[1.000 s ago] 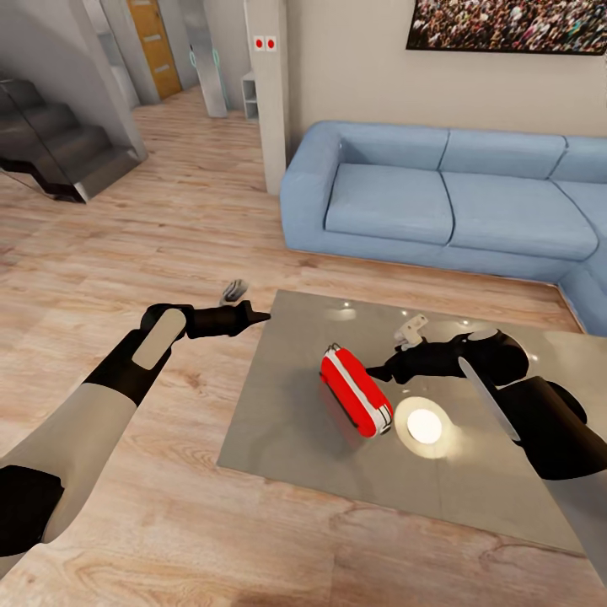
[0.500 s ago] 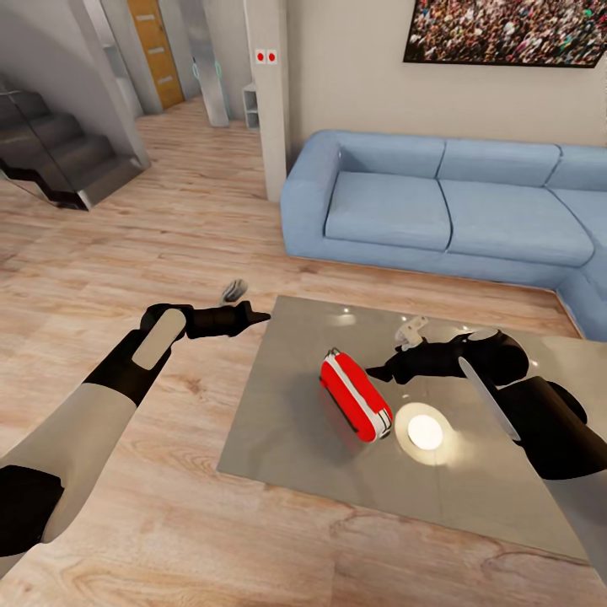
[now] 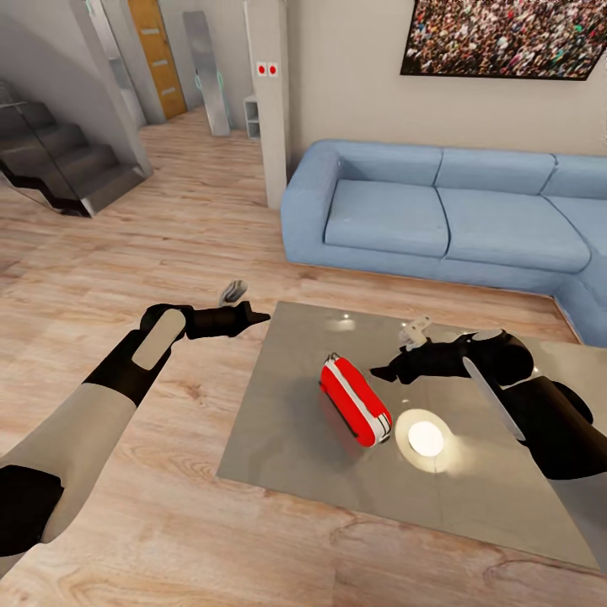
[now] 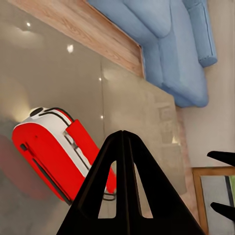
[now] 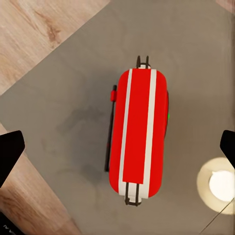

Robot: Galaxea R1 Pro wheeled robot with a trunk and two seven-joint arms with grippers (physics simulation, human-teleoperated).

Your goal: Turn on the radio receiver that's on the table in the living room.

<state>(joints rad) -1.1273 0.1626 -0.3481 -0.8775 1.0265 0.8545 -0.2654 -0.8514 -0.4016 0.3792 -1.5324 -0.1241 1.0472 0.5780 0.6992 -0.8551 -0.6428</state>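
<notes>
— Where's the small bright-red oblong radio receiver (image 3: 355, 400) with white stripes?
— Lying mid-way on the glossy grey-brown glass surface (image 3: 287, 421).
— The pincers?
— Right pincer (image 3: 381, 371) spread wide beside it; left pincer (image 3: 257, 318) closed, empty.

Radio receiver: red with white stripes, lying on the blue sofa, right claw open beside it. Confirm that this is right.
One detail is wrong. The radio receiver lies on the table, not on the sofa, as the head view shows. The rest holds: it is red with white stripes, and the right claw is open beside it.
</notes>
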